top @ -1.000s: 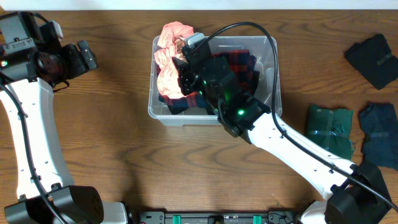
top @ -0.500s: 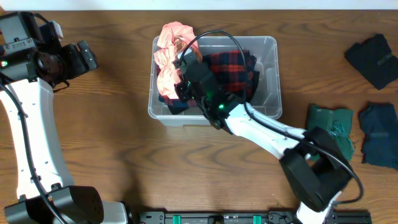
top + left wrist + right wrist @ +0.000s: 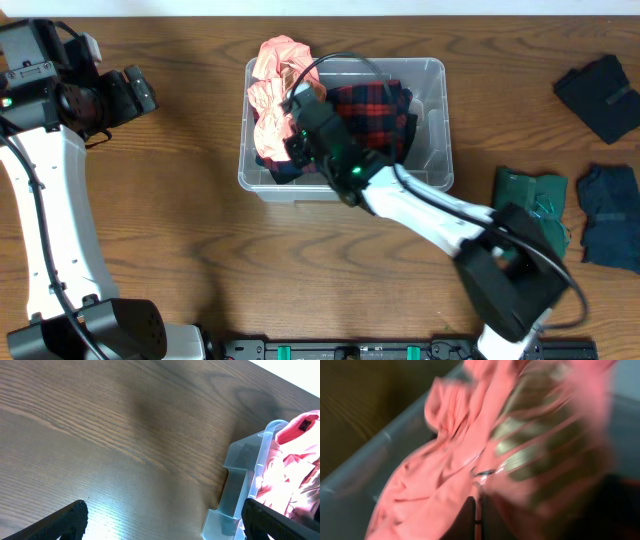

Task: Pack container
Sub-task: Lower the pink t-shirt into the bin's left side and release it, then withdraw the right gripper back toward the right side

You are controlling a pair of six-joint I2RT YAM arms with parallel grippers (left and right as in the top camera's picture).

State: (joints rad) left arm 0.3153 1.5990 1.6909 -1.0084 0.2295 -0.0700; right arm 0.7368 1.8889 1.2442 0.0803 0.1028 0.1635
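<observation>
The clear plastic container (image 3: 441, 120) stands at the table's middle back. It holds a crumpled pink garment (image 3: 270, 95) at its left end and a red plaid garment (image 3: 375, 115) in the middle. My right gripper (image 3: 298, 135) reaches down into the container's left part. In the right wrist view its fingers (image 3: 477, 510) are shut on a thin fold of the pink garment (image 3: 430, 485), next to the container wall (image 3: 365, 465). My left gripper (image 3: 140, 95) is open and empty (image 3: 162, 520) over bare table left of the container (image 3: 235, 475).
Three folded garments lie on the table at the right: a dark green one (image 3: 530, 205), a dark blue one (image 3: 610, 215) and a black one (image 3: 600, 95) at the back right.
My right arm has swung round and its gripper has moved a little left and lower onto the pink garment. The left arm has not moved.
</observation>
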